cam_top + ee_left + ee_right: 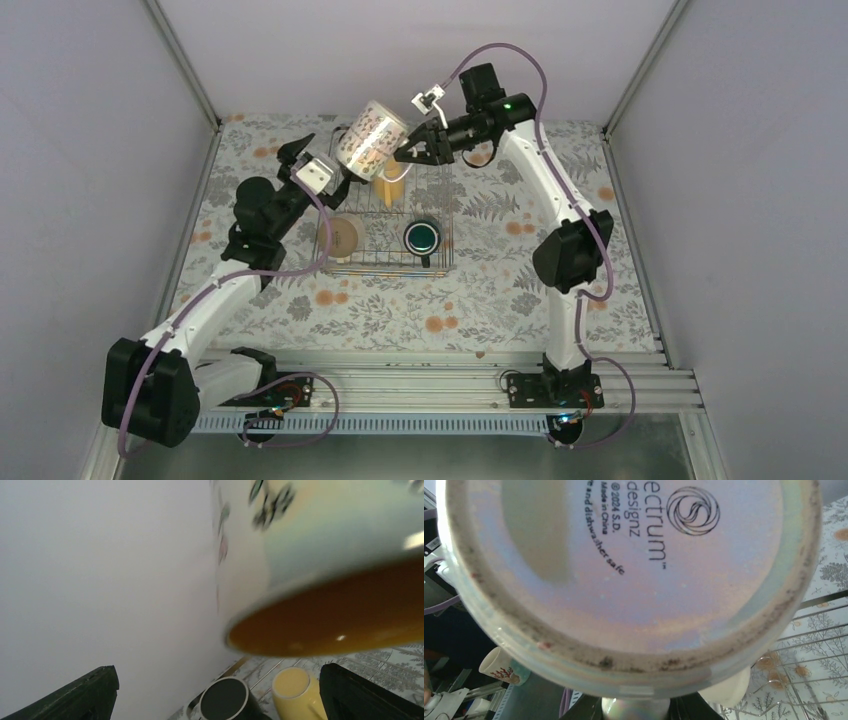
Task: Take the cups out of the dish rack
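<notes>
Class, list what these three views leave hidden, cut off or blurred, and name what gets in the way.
- Black mug: left wrist view, cut by the bottom edge.
- Right gripper: right wrist view, fingers hidden behind the mug's base.
- Lifted mug's pattern: left wrist view, blurred, too close.
- Yellow mug: top view, partly covered by the lifted mug.

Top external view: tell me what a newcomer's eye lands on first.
A pale floral-patterned ceramic mug hangs tilted in the air above the far end of the silver wire dish rack, gripped by the right claw. Beside it, the left claw gapes wide open and empty. In the rack's near end sit a cream mug and a dark green mug.
</notes>
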Tool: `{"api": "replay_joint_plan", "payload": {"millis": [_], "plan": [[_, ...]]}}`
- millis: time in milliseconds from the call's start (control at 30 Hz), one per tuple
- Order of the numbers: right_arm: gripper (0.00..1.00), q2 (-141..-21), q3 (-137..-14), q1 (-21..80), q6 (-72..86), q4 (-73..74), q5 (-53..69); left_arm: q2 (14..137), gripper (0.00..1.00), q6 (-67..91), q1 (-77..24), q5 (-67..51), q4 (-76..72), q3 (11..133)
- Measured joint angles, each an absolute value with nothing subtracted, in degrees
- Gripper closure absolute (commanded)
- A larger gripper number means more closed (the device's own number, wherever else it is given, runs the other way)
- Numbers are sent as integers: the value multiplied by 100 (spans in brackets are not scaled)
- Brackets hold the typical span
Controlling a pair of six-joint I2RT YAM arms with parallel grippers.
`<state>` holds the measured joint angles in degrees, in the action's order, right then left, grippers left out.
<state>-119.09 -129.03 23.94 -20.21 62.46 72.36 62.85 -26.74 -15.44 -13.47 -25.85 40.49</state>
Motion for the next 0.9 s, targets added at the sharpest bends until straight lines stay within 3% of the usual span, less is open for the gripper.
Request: {"api": "replay_joint_plan", "payload": {"millis": [233, 567, 633, 733, 900], "plan": [[97, -12245, -12929, 2392, -2099, 6342, 7231, 6368, 1, -2436, -1625, -1518, -2943, 4049], [97, -12405, -13026, 2392, -2016, 6361, 7583, 6311, 14, -2169, -1629, -1601, -3024, 4182], [97, -12374, -12929, 2390, -1822, 6139, 7773, 6418, 21, -2117, -1629, -1643, -3024, 4346], [97, -12210, -12495, 2394, -1352, 5570, 8077, 6567, 42, -2005, -1636, -1747, -2987, 4571], [97, -11819, -11719, 2421, -489, 4683, 8335, 6845, 55, -1916, -1752, -1914, -2842, 4895]]}}
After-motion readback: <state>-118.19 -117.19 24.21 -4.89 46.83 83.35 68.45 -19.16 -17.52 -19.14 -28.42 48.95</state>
